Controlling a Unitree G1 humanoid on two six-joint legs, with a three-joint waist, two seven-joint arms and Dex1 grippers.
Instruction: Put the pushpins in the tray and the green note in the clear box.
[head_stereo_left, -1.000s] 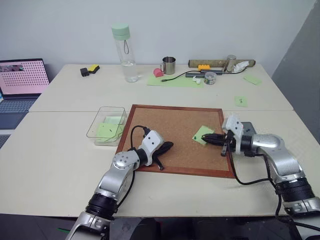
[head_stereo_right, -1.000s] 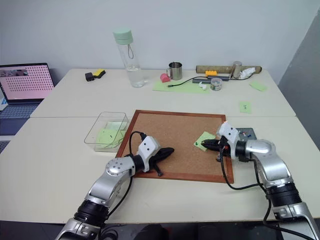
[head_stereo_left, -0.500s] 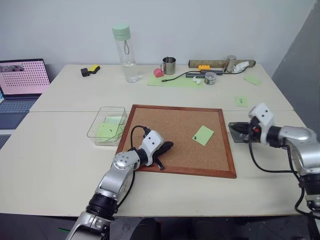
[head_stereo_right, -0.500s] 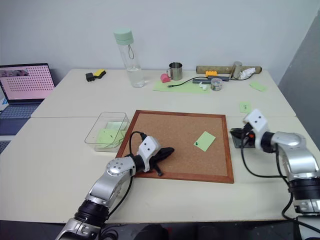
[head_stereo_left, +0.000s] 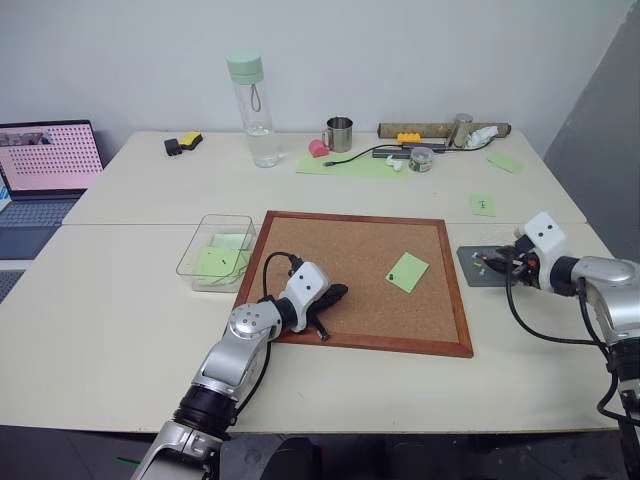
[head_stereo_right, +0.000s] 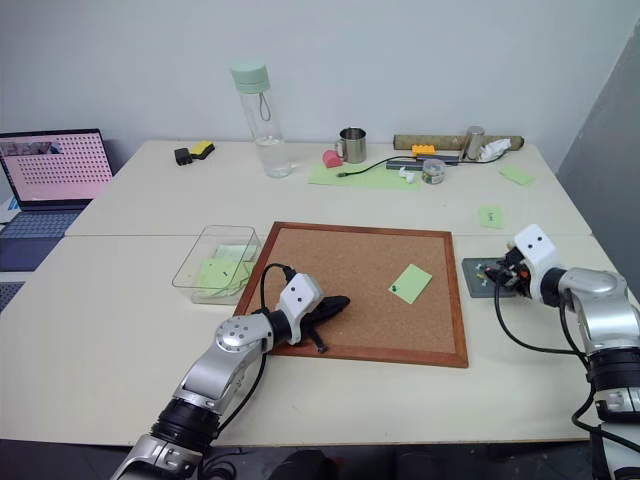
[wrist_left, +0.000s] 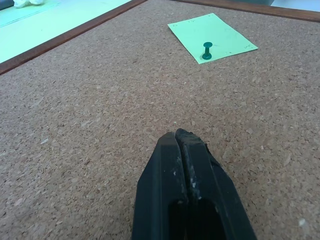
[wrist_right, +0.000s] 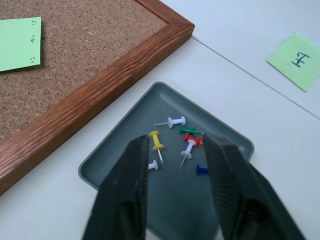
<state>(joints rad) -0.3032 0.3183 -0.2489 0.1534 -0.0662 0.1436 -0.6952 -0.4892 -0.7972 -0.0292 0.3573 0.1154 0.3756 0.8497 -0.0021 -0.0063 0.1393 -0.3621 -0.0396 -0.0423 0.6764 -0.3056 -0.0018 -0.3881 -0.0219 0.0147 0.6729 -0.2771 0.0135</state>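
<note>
The green note (head_stereo_left: 407, 271) lies on the cork board, pinned at one corner by a green pushpin (wrist_left: 207, 51). The dark grey tray (head_stereo_left: 470, 278) sits just right of the board. In it lie several pushpins (wrist_right: 188, 131): white, yellow, green, red and blue. My right gripper (wrist_right: 177, 142) hovers over the tray, open, with nothing between its fingers. On the board's near left part rests my left gripper (head_stereo_left: 335, 292), shut and empty, well short of the note. The clear box (head_stereo_left: 222, 216) stands left of the board with green slips inside.
The cork board (head_stereo_left: 340, 240) has a raised wooden frame. A small marked green slip (head_stereo_left: 482, 204) lies behind the tray. At the table's back are a bottle (head_stereo_left: 247, 108), a mug (head_stereo_left: 340, 132), a long green sheet (head_stereo_left: 350, 164) and clutter. A laptop (head_stereo_left: 45, 165) is at the far left.
My right gripper has swung from the green note on the board rightwards to above the tray, and its fingers have opened. The left arm has stayed still.
</note>
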